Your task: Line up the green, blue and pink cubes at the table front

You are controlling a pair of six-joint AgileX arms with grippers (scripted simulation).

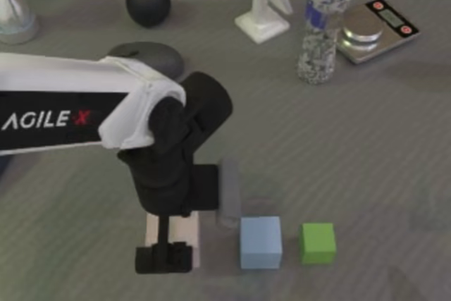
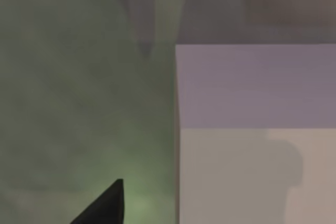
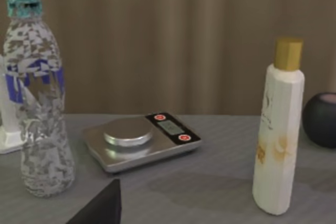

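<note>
Your worktop carries the row near its front edge. Pink cube, the largest, sits right under your left claw, mostly hidden; whether the claw pinches it you cannot tell. Blue cube lies just beside the claw, green cube beyond. Left arm reaches in, wrist pointing down. Right arm out of sight.

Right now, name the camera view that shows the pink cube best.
The left wrist view: the pink cube fills much of it, top and one side face clear. In the top view the left gripper covers most of it, leaving pale edges. The right wrist view shows none of it.
</note>
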